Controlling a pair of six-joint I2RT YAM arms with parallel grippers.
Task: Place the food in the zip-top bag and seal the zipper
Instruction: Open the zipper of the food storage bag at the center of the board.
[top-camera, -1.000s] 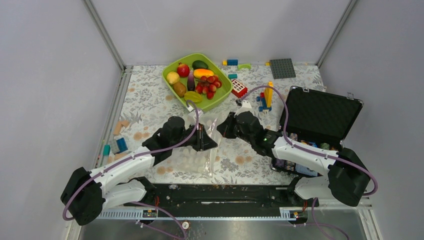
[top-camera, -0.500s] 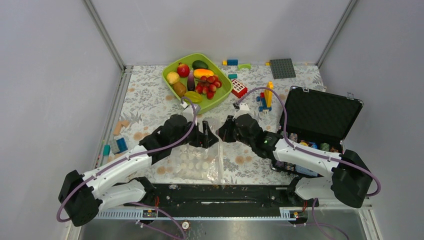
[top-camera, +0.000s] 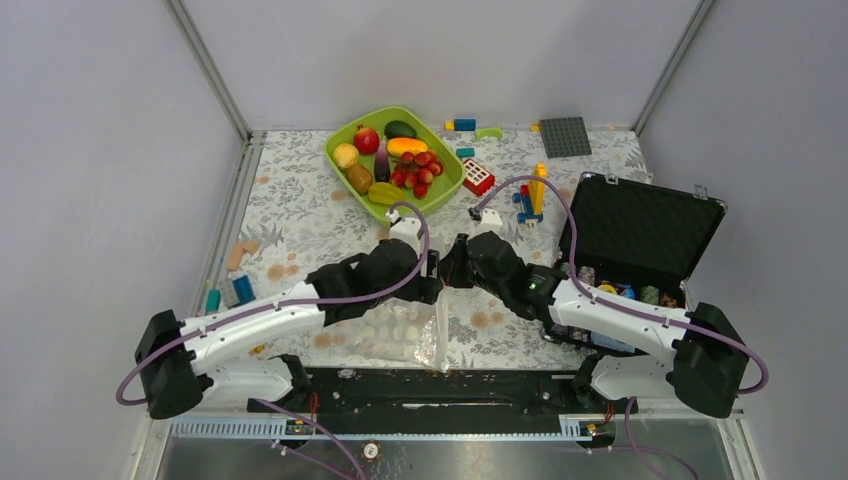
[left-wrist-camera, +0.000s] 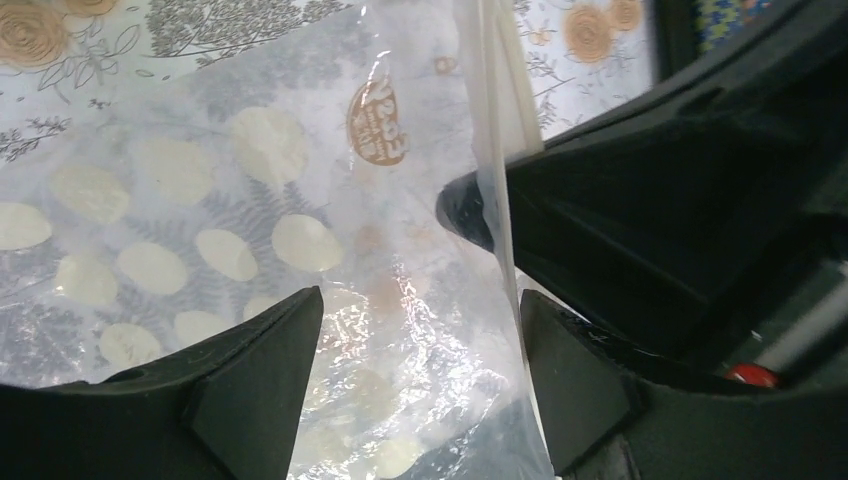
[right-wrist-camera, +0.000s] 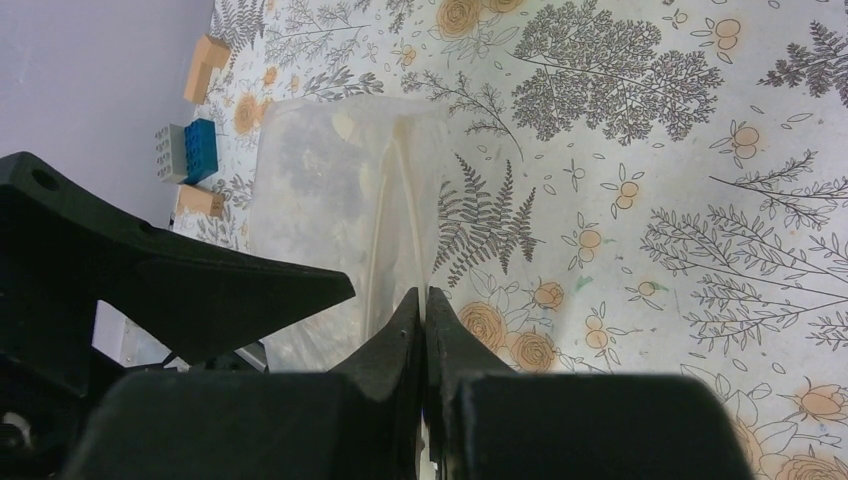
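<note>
1. Your bag lies on the floral table near the front edge, between the two arms. Its film is clear with white dots. Its right edge is lifted off the table, up to where the two grippers meet.
2. The zipper is the whitish strip along that raised edge. In the right wrist view it runs from the bag straight into the closed fingers.
3. Your right gripper has its fingers pressed together on the zipper, with no gap showing between them. The left wrist view shows its black tip clamped on the strip.
4. Your left gripper is spread wide, with crumpled bag film lying between its two fingers. You cannot tell from these views whether either finger touches the film. It sits just beside the right gripper, nearly tip to tip.
5. The food is all in the green tray at the back of the table, well apart from the bag. There you can make out the apple, grapes, lemon, kiwi, eggplant and starfruit.
6. Loose blocks lie by the left edge, and more lie behind and to the right of the tray.
7. An open black case stands at the right, beside the right arm.
</note>
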